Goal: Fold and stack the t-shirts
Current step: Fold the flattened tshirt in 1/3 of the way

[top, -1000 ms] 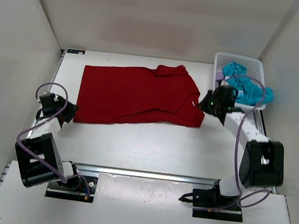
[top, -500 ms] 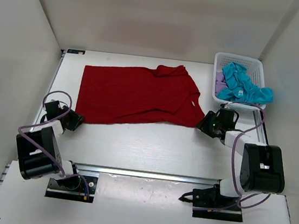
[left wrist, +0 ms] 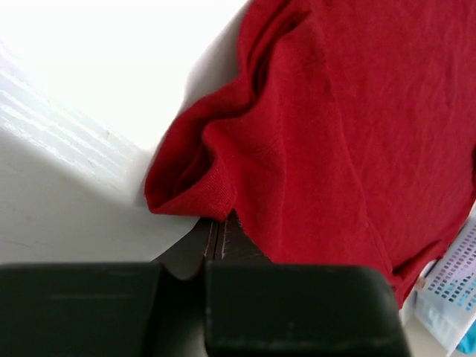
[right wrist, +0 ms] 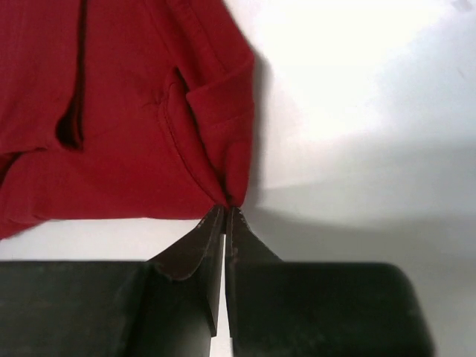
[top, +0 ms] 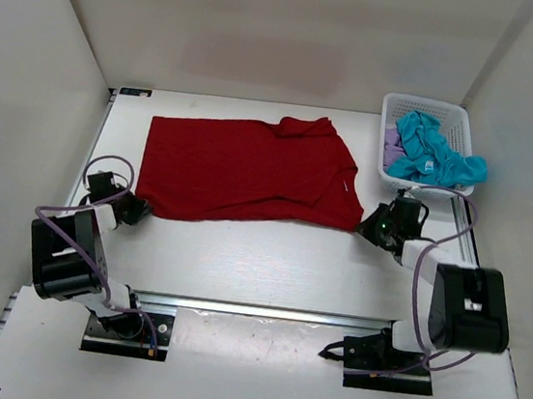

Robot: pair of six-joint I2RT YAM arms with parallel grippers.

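The left pincer point(left wrist: 221, 227) is seen closed, its tips pressed together on the bunched lower-left corner of the dark red t-shirt point(top: 251, 170). The right pincer point(right wrist: 225, 212) is likewise closed, and the shirt's lower-right corner is drawn to a point between its tips. Both are set low at the surface point(top: 269, 258).

The cloth is judged light, soft and limp. It can be expected to sag and crease between two held points, so it is best taken at corners or seams and kept taut.

The shirt is spread nearly flat across the middle of the overhead view, with small folds rucked up near each pinched corner. At the upper right, the teal blue t-shirt point(top: 430, 151) and the light lavender t-shirt point(top: 390, 149) are heaped, crumpled, in the white basket point(top: 424, 102).
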